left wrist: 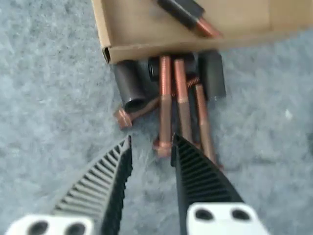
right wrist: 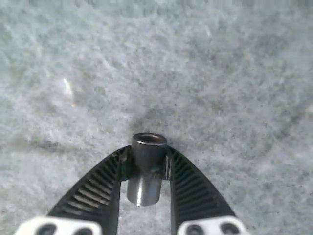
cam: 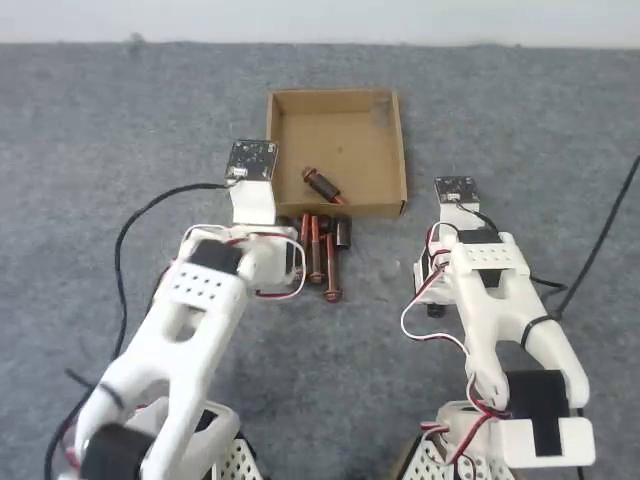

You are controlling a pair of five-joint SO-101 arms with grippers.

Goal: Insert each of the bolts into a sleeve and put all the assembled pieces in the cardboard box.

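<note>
- Sleeve [right wrist: 146,171] is clamped in the right gripper [right wrist: 146,152], bore unobstructed.
- Left gripper [left wrist: 152,141], spread open, hangs at the bolt heads; bolts [left wrist: 182,98] lie just outside the cardboard box [left wrist: 105,34].
- Judged step: bolt pickup. Next: close on one bolt, then align it with the bore.

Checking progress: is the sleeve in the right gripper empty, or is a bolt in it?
Empty. The sleeve in the right gripper shows an open dark bore, nothing sticking out either end.
</note>
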